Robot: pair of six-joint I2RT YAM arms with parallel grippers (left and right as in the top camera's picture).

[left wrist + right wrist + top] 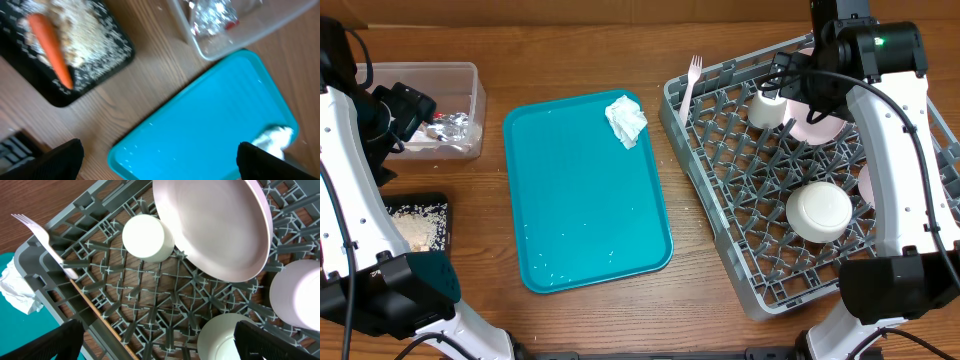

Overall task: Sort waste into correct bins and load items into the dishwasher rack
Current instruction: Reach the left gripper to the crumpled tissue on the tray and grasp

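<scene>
A crumpled white napkin (626, 120) lies at the far right corner of the teal tray (585, 200); it also shows in the left wrist view (272, 137). The clear tub (470, 80) holds the foil wrapper (455, 125). The black tray (442, 205) holds rice and, in the left wrist view, the carrot (50, 47). The grey rack (720, 230) holds a cup (768, 108), a plate (215, 225), two bowls (818, 212) (300, 295), a fork (692, 75) and a chopstick (100, 315). My left gripper (160, 165) is open and empty above the left side of the table. My right gripper (162, 347) is open and empty above the rack.
The teal tray fills the middle of the wooden table, between the two bins on the left and the rack on the right. A few pale specks lie on the teal tray's near end (555, 265).
</scene>
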